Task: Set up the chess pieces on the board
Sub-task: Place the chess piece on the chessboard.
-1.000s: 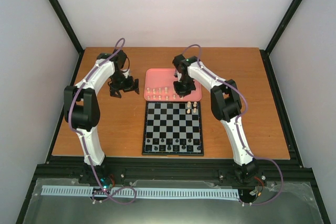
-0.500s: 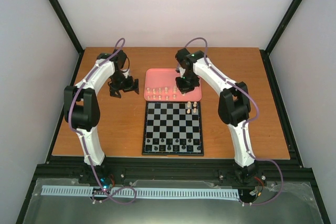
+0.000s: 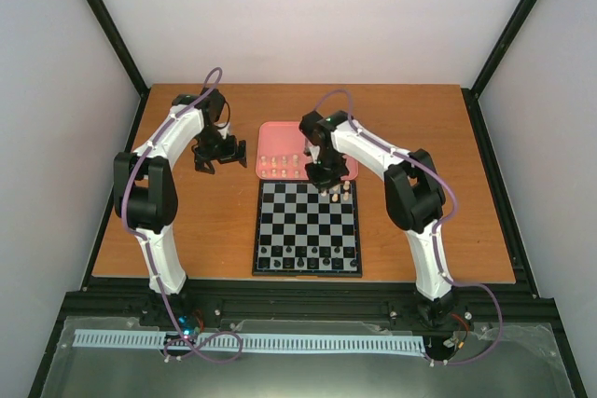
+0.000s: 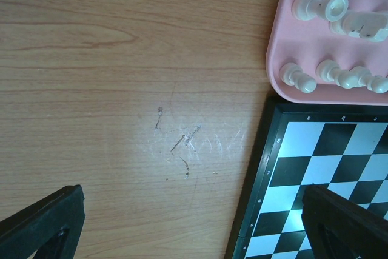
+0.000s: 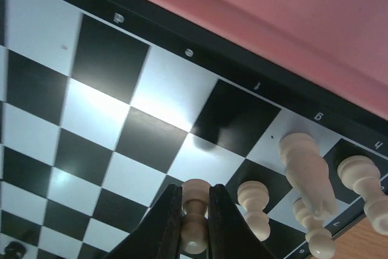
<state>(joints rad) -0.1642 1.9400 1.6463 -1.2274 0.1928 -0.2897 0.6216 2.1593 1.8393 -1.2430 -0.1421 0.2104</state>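
**A:** Cream-coloured tiny chess pieces: how far along?

**B:** Early days, by the look of it. Only four standing so far, bunched in the corner of the black-and-grey chequered chessboard that points at the bench's far right corner. One more cream pawn pinched tight between the fingers of the right gripper, low over a square just beside those four. Bulk of the set waiting on the pink rectangular tray, toward the bench's far edge. Tiny black pieces lined along the board's side facing the near edge.

**B:** So maybe a third done at best.

**A:** Room to move?

**B:** Tight around the pawn. Neighbours standing just beside it, so easy to clip one when letting go or backing out. Tray's near rim right up against the board's far border, no gap worth mentioning. Over toward the left edge, left gripper with fingers spread wide, nothing between them, hanging over plain brown wooden bench beside the tray's corner. Loads of open wood left and right of the board.
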